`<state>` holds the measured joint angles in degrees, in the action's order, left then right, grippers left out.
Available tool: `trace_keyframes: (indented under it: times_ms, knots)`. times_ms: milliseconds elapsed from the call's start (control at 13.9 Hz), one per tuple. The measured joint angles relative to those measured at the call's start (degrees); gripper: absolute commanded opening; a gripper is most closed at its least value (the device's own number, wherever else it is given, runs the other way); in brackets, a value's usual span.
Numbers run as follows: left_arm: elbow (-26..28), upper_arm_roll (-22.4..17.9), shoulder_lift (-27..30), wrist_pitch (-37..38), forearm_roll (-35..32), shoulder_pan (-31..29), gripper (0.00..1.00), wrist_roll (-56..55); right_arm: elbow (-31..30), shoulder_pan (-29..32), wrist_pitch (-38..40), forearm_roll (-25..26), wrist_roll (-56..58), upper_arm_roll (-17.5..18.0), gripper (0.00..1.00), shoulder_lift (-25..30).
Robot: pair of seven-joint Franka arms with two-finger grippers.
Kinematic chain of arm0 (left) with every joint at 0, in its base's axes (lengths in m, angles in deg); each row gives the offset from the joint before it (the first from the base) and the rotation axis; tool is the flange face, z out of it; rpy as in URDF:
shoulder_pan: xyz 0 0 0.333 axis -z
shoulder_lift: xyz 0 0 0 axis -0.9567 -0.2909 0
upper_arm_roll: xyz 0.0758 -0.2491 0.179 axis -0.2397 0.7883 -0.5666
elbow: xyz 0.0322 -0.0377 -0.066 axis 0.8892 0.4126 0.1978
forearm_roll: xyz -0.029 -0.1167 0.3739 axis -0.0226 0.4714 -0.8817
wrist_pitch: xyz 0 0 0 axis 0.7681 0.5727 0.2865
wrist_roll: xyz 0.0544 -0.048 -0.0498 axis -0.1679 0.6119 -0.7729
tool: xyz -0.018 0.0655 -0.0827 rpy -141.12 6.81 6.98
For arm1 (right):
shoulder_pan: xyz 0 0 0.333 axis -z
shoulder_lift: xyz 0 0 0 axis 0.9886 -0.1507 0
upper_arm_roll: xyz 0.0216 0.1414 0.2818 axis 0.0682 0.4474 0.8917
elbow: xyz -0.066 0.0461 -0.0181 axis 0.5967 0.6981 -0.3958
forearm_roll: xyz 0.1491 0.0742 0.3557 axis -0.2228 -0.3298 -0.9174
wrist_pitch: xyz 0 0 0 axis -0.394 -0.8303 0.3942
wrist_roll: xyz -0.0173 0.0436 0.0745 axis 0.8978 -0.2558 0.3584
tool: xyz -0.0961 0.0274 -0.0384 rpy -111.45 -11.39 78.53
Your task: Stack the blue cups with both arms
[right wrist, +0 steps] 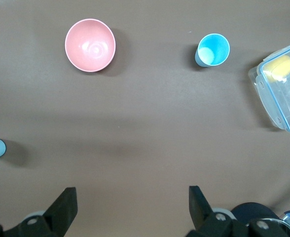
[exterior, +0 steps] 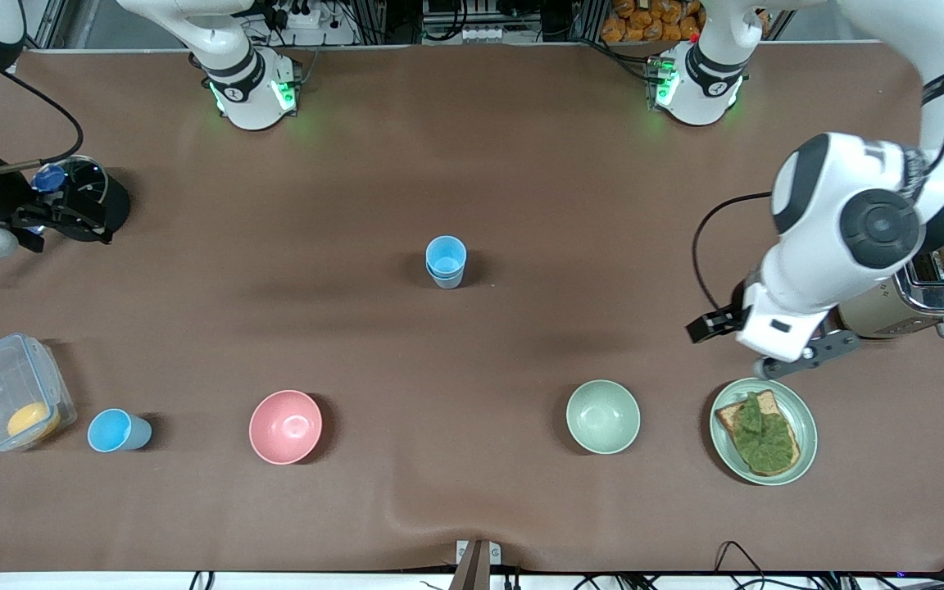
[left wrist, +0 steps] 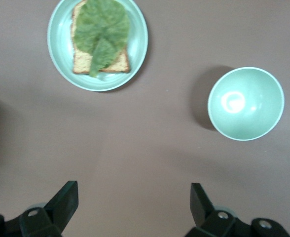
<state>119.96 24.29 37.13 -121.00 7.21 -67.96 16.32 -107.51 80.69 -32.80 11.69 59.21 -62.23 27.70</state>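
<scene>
A: Starting at the right arm's end of the table: a clear lidded box (exterior: pixel 13 392) with something yellow in it sits close to the table edge, and one blue cup (exterior: pixel 117 430) stands just beside it.

B: And the right gripper (right wrist: pixel 130 207)?

A: Up over bare brown tabletop near that same end, fingers spread wide, nothing between them. A black pot (exterior: pixel 95 201) sits under the arm there.

B: Middle of the table?

A: Pink bowl (exterior: pixel 285 426), then the stacked cups (exterior: pixel 446 261) alone in the centre with open room all around, one nested in another. So three cups by my count, two bowls with the green bowl (exterior: pixel 602 416).

B: The left gripper (left wrist: pixel 134 205)?

A: Over bare table near the plate (exterior: pixel 802 410) of toast and lettuce, fingers wide apart, holding nothing. A toaster (exterior: pixel 919 297) stands near the edge at that end.
</scene>
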Motion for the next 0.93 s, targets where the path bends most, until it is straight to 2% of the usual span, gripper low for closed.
trace_keyframes:
  times_ms: [215, 503, 718, 934]
  knots:
    - [3.25, 0.32, 4.61, 0.12, 0.23, -0.63, 1.00, 1.18, 0.13, 0.00, 0.18, 0.00, 0.00, 0.05, 1.00, 0.00]
    - [3.64, 0.22, 8.86, 4.36, 0.31, -5.69, 1.00, 19.26, 0.17, 0.00, 0.21, 0.00, 0.00, 0.13, 1.00, 0.00]
    - [0.22, 0.04, 10.52, 11.53, 0.32, -7.25, 1.00, 27.53, 0.22, 0.00, 0.31, 0.00, 0.00, 0.31, 1.00, 0.00]
    - [-2.62, 0.05, 12.50, 17.61, 0.32, -7.89, 1.00, 28.70, 0.24, 0.00, 0.42, 0.00, 0.00, 0.31, 1.00, 0.00]
